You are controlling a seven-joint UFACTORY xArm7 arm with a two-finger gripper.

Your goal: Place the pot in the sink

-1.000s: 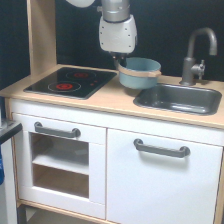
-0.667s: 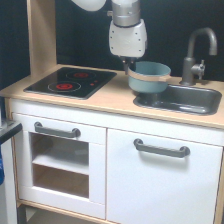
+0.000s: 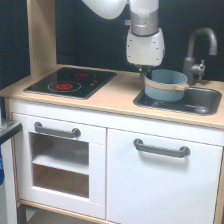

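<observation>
Above the left end of the sink (image 3: 200,102), my claw (image 3: 146,72) grips the left rim of the pot (image 3: 165,85), holding it over the basin's edge. Beyond stand the faucet (image 3: 199,50), bench (image 3: 110,95) and stovetop (image 3: 70,82). No readable writing shows anywhere.

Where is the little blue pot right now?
The pot is on the exterior view's right, hanging under the claw over the sink's left end, with the faucet behind it to the right.
</observation>
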